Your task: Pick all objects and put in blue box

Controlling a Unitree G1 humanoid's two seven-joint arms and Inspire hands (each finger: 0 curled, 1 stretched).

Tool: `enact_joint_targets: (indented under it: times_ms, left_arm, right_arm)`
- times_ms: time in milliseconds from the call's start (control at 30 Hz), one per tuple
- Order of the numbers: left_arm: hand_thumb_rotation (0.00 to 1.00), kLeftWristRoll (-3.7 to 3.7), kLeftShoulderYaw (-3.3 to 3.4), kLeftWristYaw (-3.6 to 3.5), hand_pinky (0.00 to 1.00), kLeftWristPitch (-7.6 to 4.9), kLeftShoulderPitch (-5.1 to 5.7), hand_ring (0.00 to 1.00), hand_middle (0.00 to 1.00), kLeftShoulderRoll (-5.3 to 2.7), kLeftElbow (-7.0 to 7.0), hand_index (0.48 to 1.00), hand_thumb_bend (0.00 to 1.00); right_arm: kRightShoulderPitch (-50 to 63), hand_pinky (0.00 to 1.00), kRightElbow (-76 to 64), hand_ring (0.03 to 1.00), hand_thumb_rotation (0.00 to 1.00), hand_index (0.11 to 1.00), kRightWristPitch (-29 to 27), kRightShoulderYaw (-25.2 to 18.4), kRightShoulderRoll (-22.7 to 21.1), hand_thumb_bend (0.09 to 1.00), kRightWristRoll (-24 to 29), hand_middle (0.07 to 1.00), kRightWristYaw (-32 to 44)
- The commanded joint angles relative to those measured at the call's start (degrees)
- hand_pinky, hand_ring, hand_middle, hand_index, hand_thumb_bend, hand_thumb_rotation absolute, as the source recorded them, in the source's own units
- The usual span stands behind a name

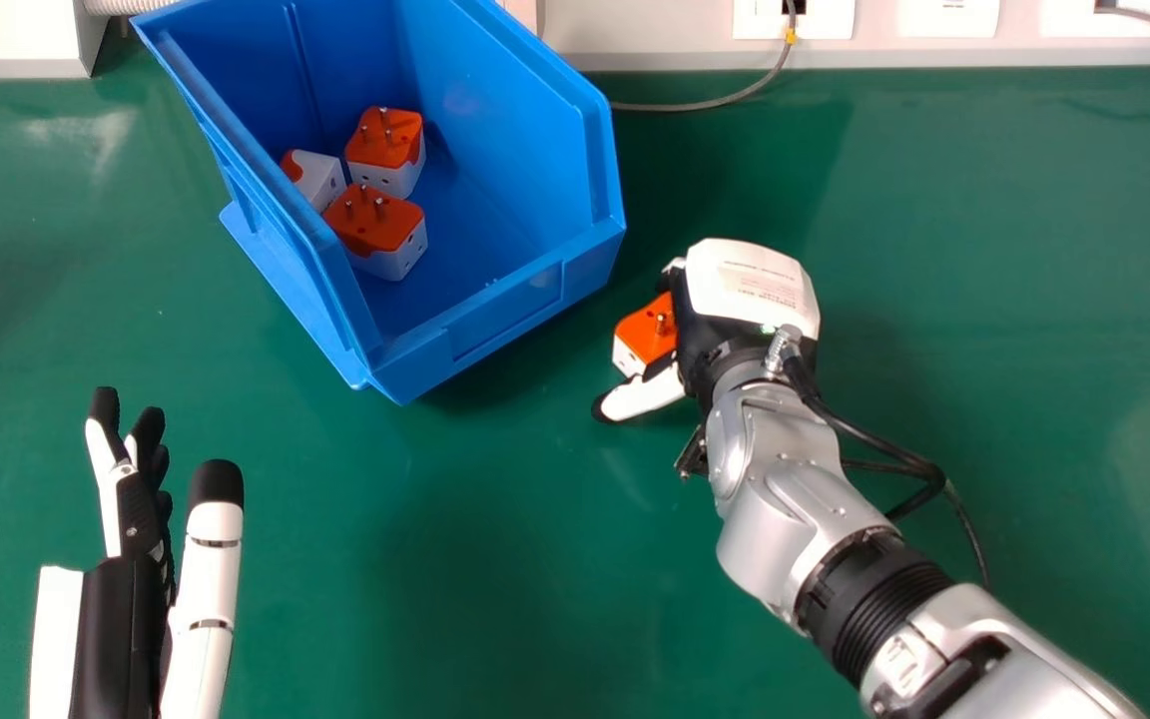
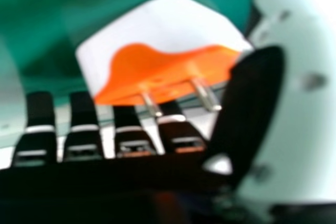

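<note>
Plug adapter (image 1: 641,338), orange and white with metal prongs (image 2: 206,95), is resting on the green tabletop (image 1: 495,569), just off the blue box's (image 1: 505,320) right corner. The robot's right hand (image 1: 750,285) is bracketing it — thumb (image 1: 647,397) on the near side, fingers relaxed rather than curled — though the close view is leaving firm contact hard to confirm. Good technique is calling for an even squeeze on the white sides, since pressure on the prongs could be twisting the block loose. A straight lift is looking wise before any swing left, with the box's near lip standing in the way. Three adapters (image 1: 385,150) are already lying inside by the left wall; the floor to their right is offering the safer drop. The left hand (image 1: 126,559) is idling open over the tabletop's left side.

Faint reflections are streaking the tabletop, while a grey cable (image 1: 715,105) is trailing along its far edge, below socket plates (image 1: 825,20) on a pale wall (image 1: 635,35).
</note>
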Motion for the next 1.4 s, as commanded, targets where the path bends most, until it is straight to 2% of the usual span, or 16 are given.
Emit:
enact_joint_targets:
  times_ms: [0, 267, 367, 400, 433, 500, 567, 600, 700, 867, 1000, 1133, 1367]
  left_arm:
    - [1.00, 0.57, -0.22, 0.20, 1.00, -1.36, 0.26, 1.00, 1.00, 0.19, -0.70, 1.000, 0.47]
    - [1.00, 0.82, -0.78, 0.51, 1.00, -1.61, 0.71, 1.00, 1.00, -0.10, -1.19, 1.000, 0.47]
    - [1.00, 0.97, -0.90, 0.64, 1.00, -1.57, 0.91, 1.00, 1.00, -0.16, -1.35, 1.000, 0.47]
    - [1.00, 1.04, -0.92, 0.68, 1.00, -1.57, 0.95, 1.00, 1.00, -0.17, -1.37, 1.000, 0.47]
    - [1.00, 1.10, -0.93, 0.71, 1.00, -1.57, 0.97, 1.00, 1.00, -0.17, -1.37, 1.000, 0.47]
    - [1.00, 1.14, -0.97, 0.72, 1.00, -1.52, 1.00, 1.00, 1.00, -0.18, -1.43, 1.000, 0.48]
    - [1.00, 1.12, -1.00, 0.69, 1.00, -1.42, 1.04, 1.00, 1.00, -0.19, -1.54, 1.000, 0.48]
    - [1.00, 1.13, -1.00, 0.69, 1.00, -1.40, 1.08, 1.00, 1.00, -0.20, -1.58, 1.000, 0.48]
    - [1.00, 1.14, -0.99, 0.68, 1.00, -1.34, 1.13, 1.00, 1.00, -0.21, -1.69, 1.000, 0.48]
    - [1.00, 1.01, -0.83, 0.70, 1.00, -1.70, 0.97, 1.00, 1.00, -0.10, -1.13, 1.000, 0.48]
    - [1.00, 0.85, -0.78, 0.59, 1.00, -1.50, 1.09, 1.00, 1.00, -0.08, -1.45, 1.000, 0.49]
    - [1.00, 1.08, -1.01, 0.61, 1.00, -1.15, 1.31, 1.00, 1.00, -0.22, -2.01, 1.000, 0.49]
    - [1.00, 1.03, -1.05, 0.57, 1.00, -0.80, 1.05, 1.00, 1.00, -0.25, -2.08, 1.000, 0.49]
  right_arm:
    - [-2.96, 0.79, 0.12, 0.855, 0.35, 0.796, -0.39, 0.30, 0.02, 0.676, -0.26, 0.907, -0.05]
    - [-4.57, 0.77, 1.87, 0.842, 0.33, 0.762, -0.38, 0.02, -0.09, 0.669, 0.50, 0.892, 0.59]
    - [-5.02, 0.76, 3.26, 0.840, 0.31, 0.731, -2.67, -0.68, -0.55, 0.670, 1.51, 0.888, -0.32]
    - [-4.82, 0.75, 3.31, 0.824, 0.27, 0.681, -3.98, -1.14, -0.85, 0.640, 2.05, 0.865, -0.97]
    - [-4.63, 0.75, 3.46, 0.824, 0.27, 0.681, -5.25, -1.56, -1.12, 0.640, 2.48, 0.865, -1.63]
    - [-4.53, 0.50, 4.03, 0.569, 0.21, 0.609, -6.82, -2.04, -1.44, 0.594, 3.04, 0.628, -2.62]
    - [-4.65, 0.34, 4.80, 0.412, 0.18, 0.563, -7.63, -2.29, -1.60, 0.564, 3.47, 0.479, -3.13]
    - [-4.78, 0.34, 5.26, 0.412, 0.18, 0.563, -8.05, -2.33, -1.70, 0.564, 3.62, 0.479, -3.08]
    - [-5.05, 0.23, 6.19, 0.296, 0.09, 0.523, -9.52, -2.54, -2.03, 0.547, 3.99, 0.474, -2.86]
    - [-5.36, 0.17, 7.01, 0.235, 0.04, 0.507, -10.23, -2.50, -2.22, 0.529, 3.91, 0.417, -2.67]
    - [-5.67, 0.16, 7.44, 0.216, 0.02, 0.504, -10.54, -2.48, -2.27, 0.523, 4.06, 0.398, -2.04]
    - [-5.72, 0.15, 7.27, 0.207, 0.01, 0.500, -10.82, -3.09, -2.46, 0.520, 4.62, 0.388, -1.73]
    - [-5.60, 0.13, 6.93, 0.197, 0.00, 0.498, -11.05, -3.45, -2.77, 0.518, 5.42, 0.380, -1.88]
